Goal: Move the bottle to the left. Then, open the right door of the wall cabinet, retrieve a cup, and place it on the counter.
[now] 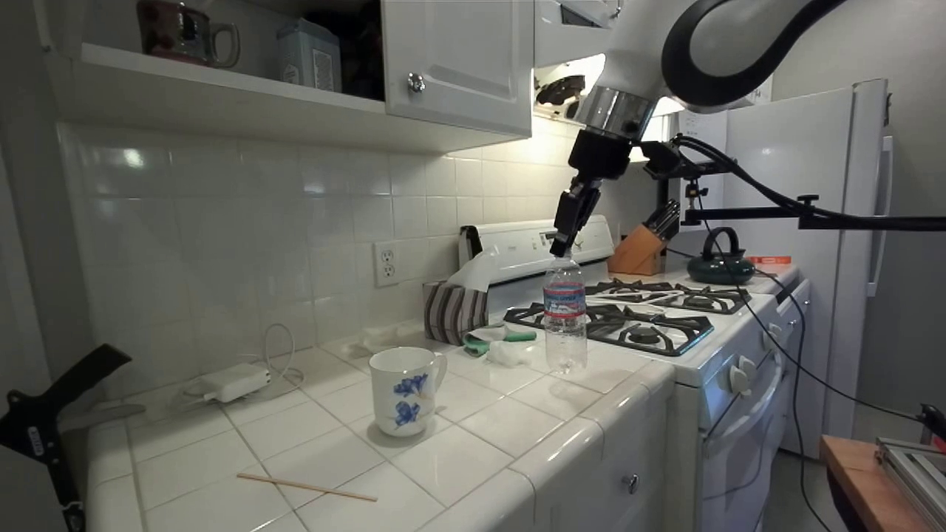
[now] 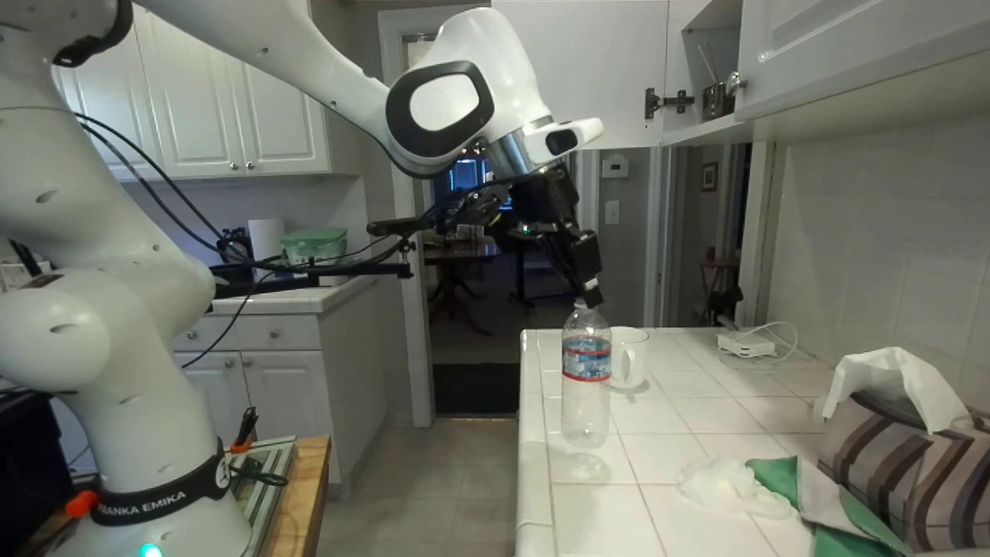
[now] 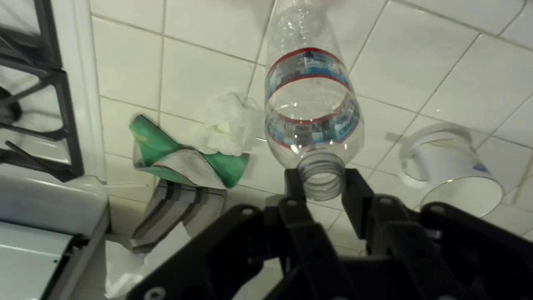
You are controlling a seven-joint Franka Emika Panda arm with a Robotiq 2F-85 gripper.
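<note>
The gripper [image 3: 321, 183] is pinching the bottle [image 1: 565, 314] by its neck; carrying it left too low could be inviting a collision with the mug [image 1: 401, 391].

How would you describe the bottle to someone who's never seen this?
Find the tiled counter beside the gas stove. Near its front edge, the gripper holds the bottle upright by the neck. Unlike the opaque white mug nearby, it is clear, banded in red and blue.

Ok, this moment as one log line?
clear plastic bottle: upright, contact with white tiled counter unclear | black gripper: closed on its neck | white panelled right cabinet door: shut
</note>
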